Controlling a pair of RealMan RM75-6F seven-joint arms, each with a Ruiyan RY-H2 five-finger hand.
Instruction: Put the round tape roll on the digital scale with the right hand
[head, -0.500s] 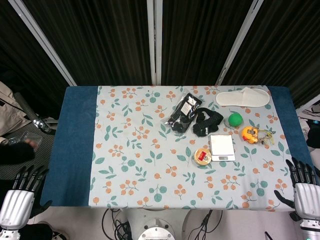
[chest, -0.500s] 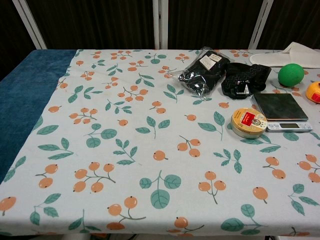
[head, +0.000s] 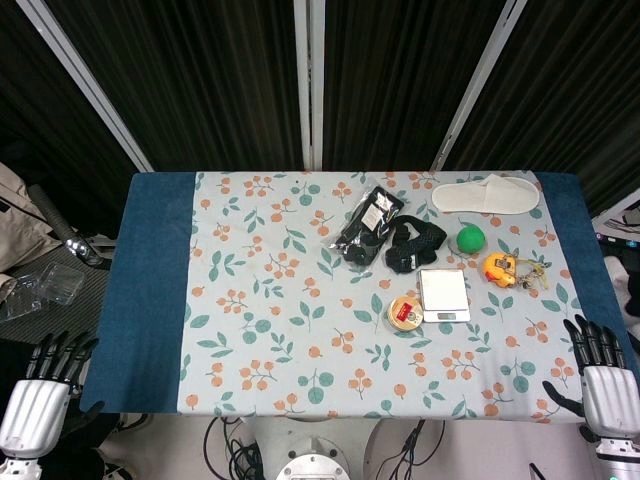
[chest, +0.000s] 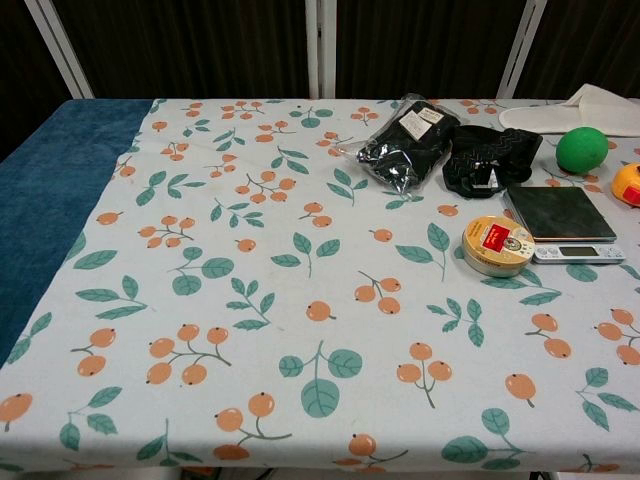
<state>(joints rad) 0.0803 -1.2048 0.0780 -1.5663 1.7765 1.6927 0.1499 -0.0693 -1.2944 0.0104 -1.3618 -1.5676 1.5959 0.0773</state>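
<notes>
The round tape roll (head: 404, 313) (chest: 498, 245), tan with a red label on top, lies flat on the floral cloth. It touches the left side of the digital scale (head: 444, 295) (chest: 562, 223), a small silver scale with a dark platform. My right hand (head: 601, 382) hovers off the table's near right corner, fingers spread, holding nothing. My left hand (head: 42, 386) is just left of the near left corner, fingers apart and empty. Neither hand shows in the chest view.
Behind the scale lie a black packaged item (head: 366, 226), a black strap bundle (head: 414, 243), a green ball (head: 470, 238), an orange tape measure (head: 500, 268) with keys and a white slipper (head: 484, 195). A blue cloth (head: 150, 290) covers the table's left strip.
My right hand has shifted slightly left at the near right corner. The objects on the table have not moved.
</notes>
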